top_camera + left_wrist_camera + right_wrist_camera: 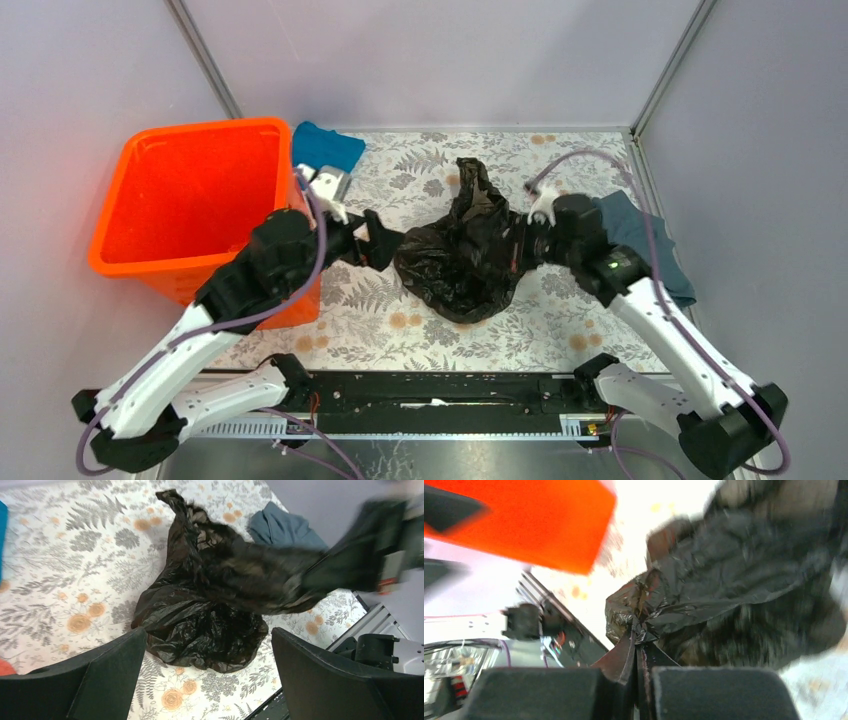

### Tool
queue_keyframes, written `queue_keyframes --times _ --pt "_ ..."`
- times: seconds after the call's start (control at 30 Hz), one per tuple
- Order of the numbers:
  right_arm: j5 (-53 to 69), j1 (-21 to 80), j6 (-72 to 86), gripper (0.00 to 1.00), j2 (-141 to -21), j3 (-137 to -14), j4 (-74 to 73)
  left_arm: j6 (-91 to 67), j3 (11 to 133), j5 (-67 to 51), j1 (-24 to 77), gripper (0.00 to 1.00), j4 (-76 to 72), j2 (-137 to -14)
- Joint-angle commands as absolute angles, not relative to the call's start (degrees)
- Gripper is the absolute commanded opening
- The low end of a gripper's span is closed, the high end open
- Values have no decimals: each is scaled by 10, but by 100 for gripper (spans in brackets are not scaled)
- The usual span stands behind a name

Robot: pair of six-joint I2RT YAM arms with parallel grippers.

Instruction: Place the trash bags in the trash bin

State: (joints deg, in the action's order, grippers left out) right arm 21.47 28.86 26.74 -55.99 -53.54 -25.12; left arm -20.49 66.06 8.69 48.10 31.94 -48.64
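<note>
Right gripper clamped tight on a pinched fold of the thin, shiny, creased black plastic trash bag, at its 3 o'clock side. Left gripper fingers wide apart, nothing between them, just at the bag's 9 o'clock edge. Bag lies crumpled mid floral-patterned table, outside the bright orange rectangular plastic trash bin standing at its 9 o'clock. Grey-blue cloth at 3 o'clock, beside the right arm
</note>
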Motion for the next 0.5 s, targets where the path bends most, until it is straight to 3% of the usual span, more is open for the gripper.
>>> queue_keyframes --times 0.0,0.23,0.47 --pt "213 289 185 0 -549 -619 -267 -243 687 60 481 99 255 -555" --pt "279 290 277 0 -492 -409 -166 -299 737 68 479 99 259 -709" --pt "270 289 316 0 -414 -326 -162 -314 773 123 464 97 235 -811"
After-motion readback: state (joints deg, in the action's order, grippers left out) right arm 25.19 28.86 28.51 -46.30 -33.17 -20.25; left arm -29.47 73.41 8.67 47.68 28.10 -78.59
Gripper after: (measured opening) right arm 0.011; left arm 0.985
